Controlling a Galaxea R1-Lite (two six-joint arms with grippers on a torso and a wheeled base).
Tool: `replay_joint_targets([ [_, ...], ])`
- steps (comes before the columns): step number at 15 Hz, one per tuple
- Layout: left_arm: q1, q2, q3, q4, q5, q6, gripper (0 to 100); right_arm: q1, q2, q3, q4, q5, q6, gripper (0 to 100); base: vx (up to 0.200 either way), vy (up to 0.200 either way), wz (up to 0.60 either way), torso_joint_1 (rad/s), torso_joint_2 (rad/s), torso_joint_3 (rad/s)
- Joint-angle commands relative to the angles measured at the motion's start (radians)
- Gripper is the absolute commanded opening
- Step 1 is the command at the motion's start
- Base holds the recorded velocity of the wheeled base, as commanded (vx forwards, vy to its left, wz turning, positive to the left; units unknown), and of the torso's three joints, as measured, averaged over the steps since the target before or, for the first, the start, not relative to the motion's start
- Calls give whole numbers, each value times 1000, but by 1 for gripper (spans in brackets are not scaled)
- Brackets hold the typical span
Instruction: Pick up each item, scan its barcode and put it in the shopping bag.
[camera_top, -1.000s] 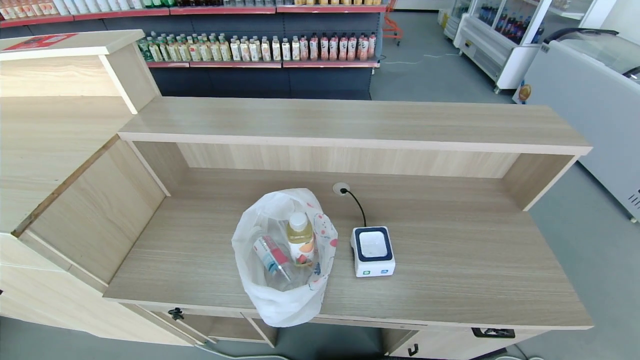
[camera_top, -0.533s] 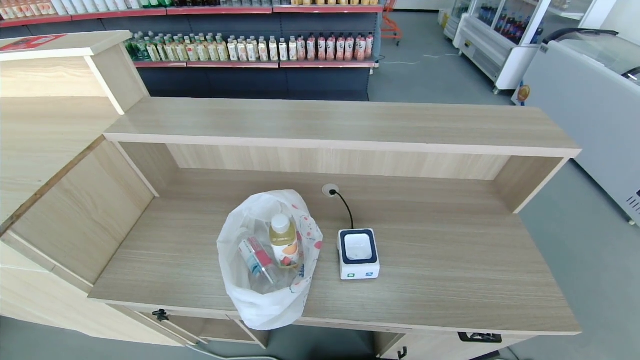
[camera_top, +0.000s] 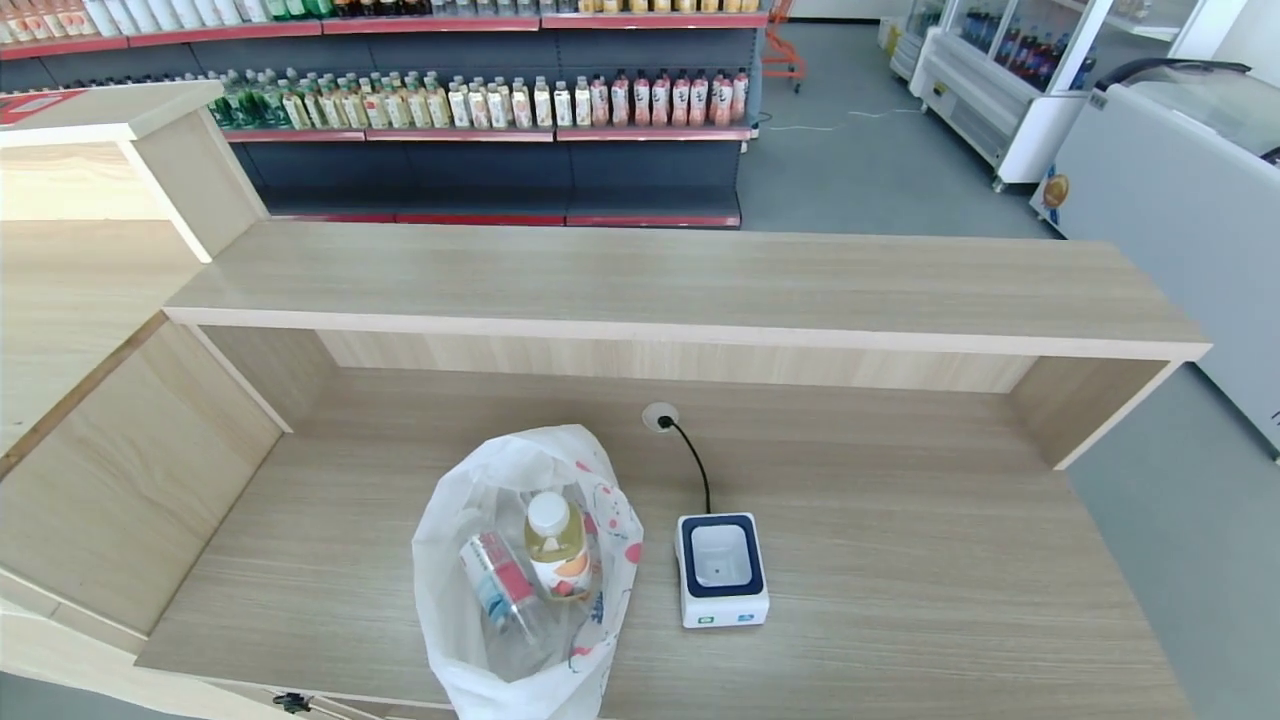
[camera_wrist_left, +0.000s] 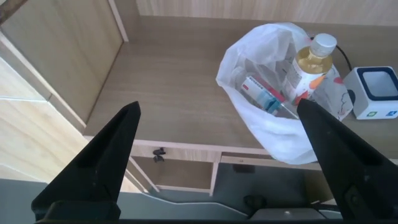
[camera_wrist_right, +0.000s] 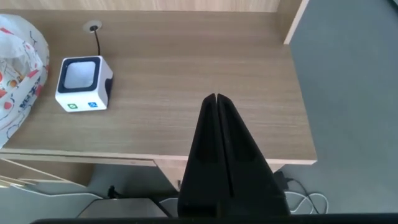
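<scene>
In the shopping bag (camera_top: 437, 600) on the desk (camera_top: 900, 580), beside the scanner (camera_top: 722, 570): bottle (camera_top: 556, 545), clear labelled bottle. Left end effector (camera_wrist_left: 219, 107) wide open; right end effector (camera_wrist_right: 216, 99) closed, empty.

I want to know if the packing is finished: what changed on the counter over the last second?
Nothing on the counter moved, and nothing was taken hold of or let go. The whole head view shifted, so the camera moved, not the things. The bottle and the clear labelled bottle are in the shopping bag as before, with the scanner beside it.
</scene>
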Motion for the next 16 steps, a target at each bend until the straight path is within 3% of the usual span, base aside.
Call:
replay_joint_targets([
  [1, 0, -1, 0, 0, 2, -3, 100, 0, 3, 0, 0, 0, 0, 0, 0, 0, 0, 0, 0, 0],
  [16, 0, -1, 0, 0, 2, -3, 100, 0, 3, 0, 0, 0, 2, 0, 0, 0, 0, 0, 0, 0],
])
